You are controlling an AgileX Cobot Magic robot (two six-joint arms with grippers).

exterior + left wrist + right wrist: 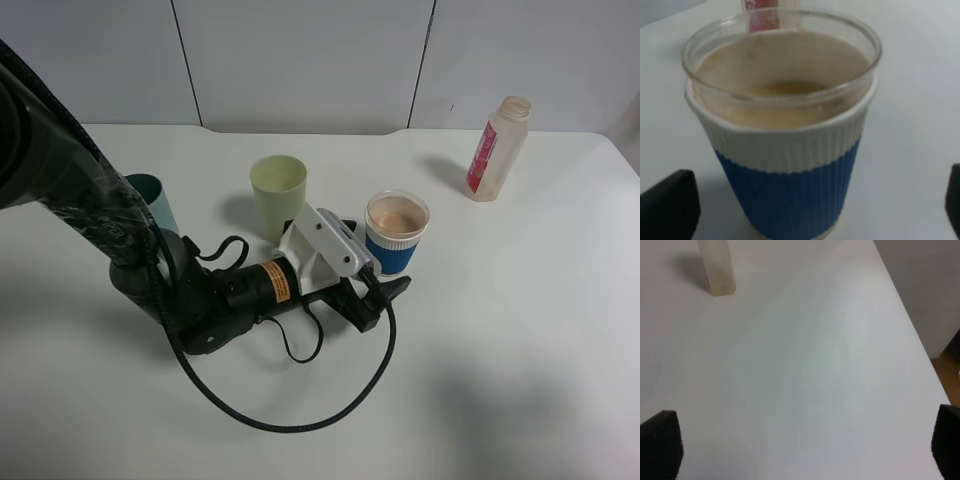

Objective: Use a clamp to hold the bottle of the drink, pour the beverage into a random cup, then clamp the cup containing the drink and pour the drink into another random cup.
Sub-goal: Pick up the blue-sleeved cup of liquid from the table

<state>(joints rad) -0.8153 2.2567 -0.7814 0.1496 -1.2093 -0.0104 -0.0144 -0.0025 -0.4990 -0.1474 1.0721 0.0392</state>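
A clear cup with a blue and white ribbed sleeve (397, 232) stands mid-table and holds a pale brown drink. My left gripper (377, 258) is open, low by the table, with its jaws either side of the cup's near-left side. In the left wrist view the cup (785, 150) fills the space between the open fingertips (667, 205) without touching them. A pale green cup (278, 192) stands just left of it. The clear bottle with a pink label (497, 148) stands upright at the back right, and looks nearly empty. My right gripper (802, 445) is open and empty over bare table; it is out of the exterior view.
A light teal cup (152, 200) stands at the left, partly hidden behind the left arm. The arm's black cable (300, 400) loops over the table in front. The bottle's base (717, 267) shows far off in the right wrist view, as does the table's edge (910, 320).
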